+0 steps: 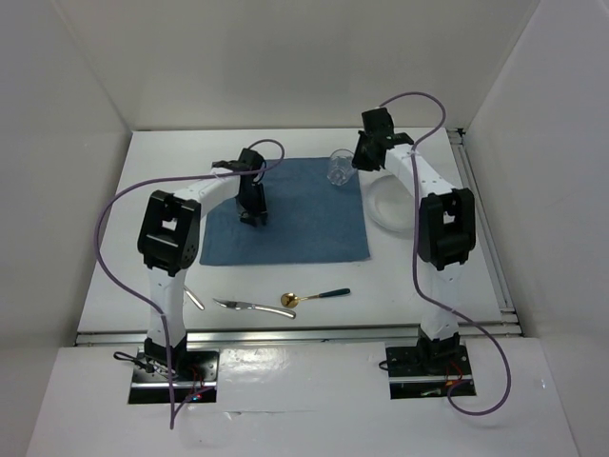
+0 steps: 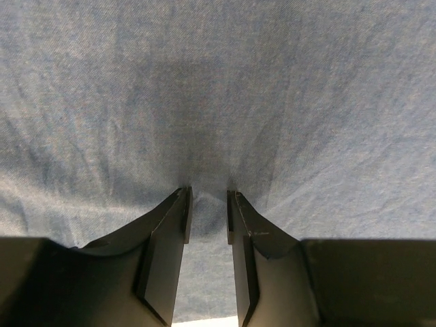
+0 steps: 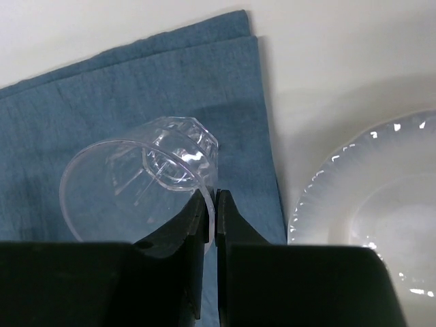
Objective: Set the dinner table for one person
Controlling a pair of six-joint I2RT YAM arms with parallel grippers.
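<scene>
**Top external.** The dinner table spreads white under both arms, with a blue placemat at its centre. The left gripper points straight down onto the mat's left half. The right gripper reaches to a clear tumbler at the mat's far right corner. A white plate lies on bare tabletop just right of the mat, partly under the right arm. A fork and a gold-bowled spoon lie near the front edge, apart from the mat.

**Left wrist.** Jaws part-way apart, tips down on the cloth, which creases toward them. Nothing is lifted between them. The table is directly below, hidden by the cloth save a white sliver at the bottom of the view.

**Right wrist.** Jaws nearly closed, pinching the tumbler's thin wall at the rim, one finger seemingly inside and one outside. The tumbler looks tilted here; whether it is clear of the mat cannot be told. The table shows white beyond the mat and around the plate, below and ahead of the fingers.

**Risks, as judged.**
- A rim pinch on a smooth clear wall is a slight hold. The tumbler could swing, slip out and roll, or strike the plate close by.
- The left tips bearing on the cloth could drag or bunch the mat if that arm travels sideways. That would unsettle the tumbler's footing too.
</scene>
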